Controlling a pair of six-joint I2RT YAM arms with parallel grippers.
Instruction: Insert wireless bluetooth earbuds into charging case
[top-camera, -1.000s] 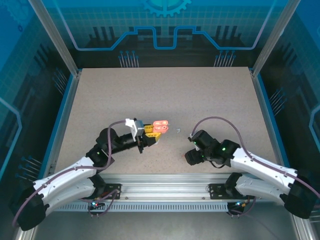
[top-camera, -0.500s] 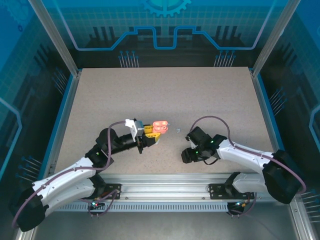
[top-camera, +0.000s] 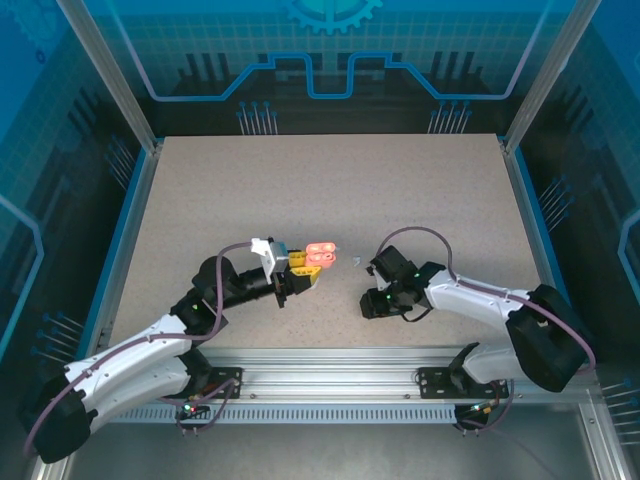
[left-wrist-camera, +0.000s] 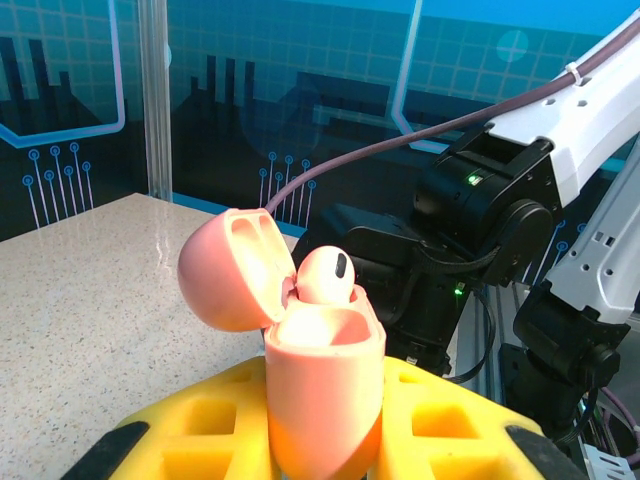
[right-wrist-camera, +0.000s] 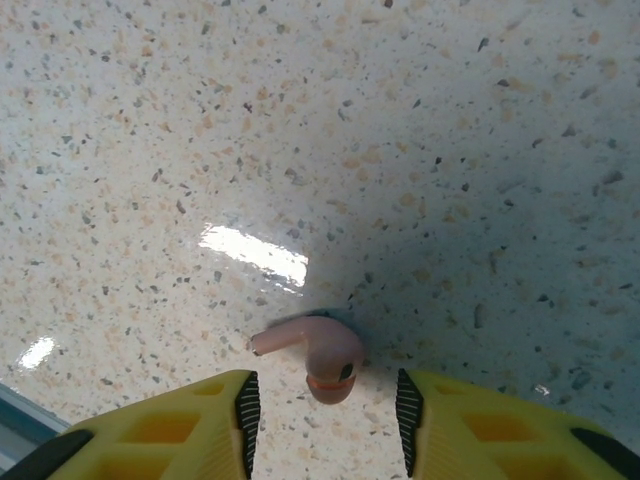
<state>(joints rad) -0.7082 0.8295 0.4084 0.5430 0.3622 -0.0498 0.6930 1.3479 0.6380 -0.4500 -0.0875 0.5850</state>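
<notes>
We see the left claw (top-camera: 303, 266) closed on a salmon-pink pebble-shaped plastic charging case (left-wrist-camera: 325, 385), pinching its lower body between yellow fingers (left-wrist-camera: 200, 425) and holding it above the speckled beige stone-look desk (top-camera: 400, 190). The case's hinged lid (left-wrist-camera: 232, 270) is swung open to the back. Inside the case, just in front of the lid, a tiny salmon-pink stemmed plastic earbud (left-wrist-camera: 325, 275) sits with its rounded head poking out. To the right of the case and nearer the arm bases, the right claw (right-wrist-camera: 323, 412) is lowered to the desk with its jaws apart. Between them lies a second salmon-pink earbud (right-wrist-camera: 322, 352), stem pointing left. We cannot tell whether either pad touches it.
</notes>
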